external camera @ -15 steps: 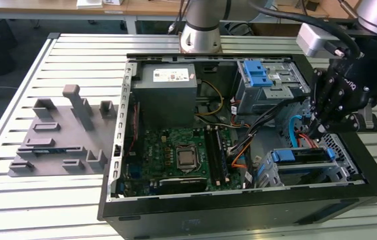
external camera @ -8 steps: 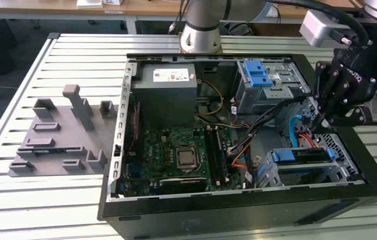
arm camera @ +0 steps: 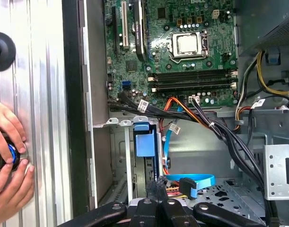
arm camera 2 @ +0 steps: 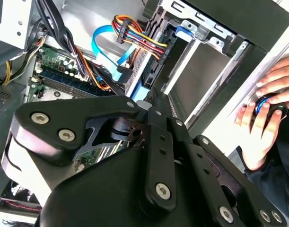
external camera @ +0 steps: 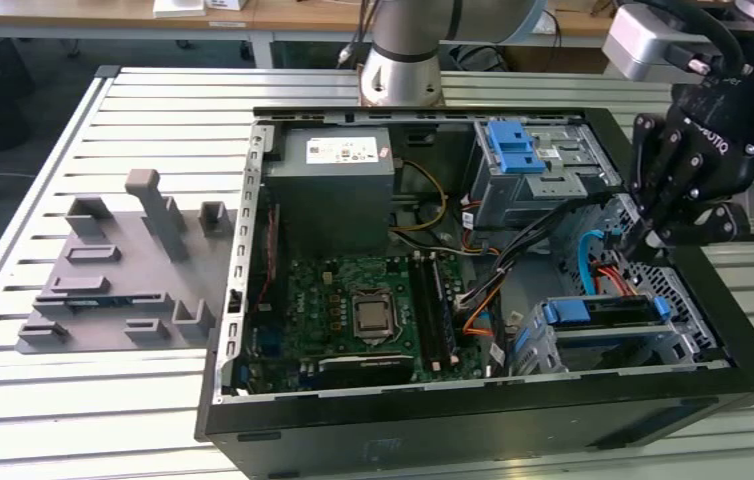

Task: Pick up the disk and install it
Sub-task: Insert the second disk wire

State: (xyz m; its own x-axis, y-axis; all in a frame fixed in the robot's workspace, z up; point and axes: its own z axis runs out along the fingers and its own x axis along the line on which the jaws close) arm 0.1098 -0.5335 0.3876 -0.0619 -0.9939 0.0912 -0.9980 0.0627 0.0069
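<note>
- The gripper (external camera: 649,243), fingers pressed together and holding nothing, hovers just above the disk (external camera: 600,312) (seated in its cage at the case's corner).
- Loose cables (external camera: 588,262) nearby could snag the fingers.

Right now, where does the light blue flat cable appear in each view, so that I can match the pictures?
Exterior view: the light blue flat cable curves inside the case, just to the exterior view's left of the pincer.
Second wrist view: it loops beside the multicoloured wire bundle.
First wrist view: it lies near the blue plastic tab.
Shared landmark: the green motherboard.
</note>
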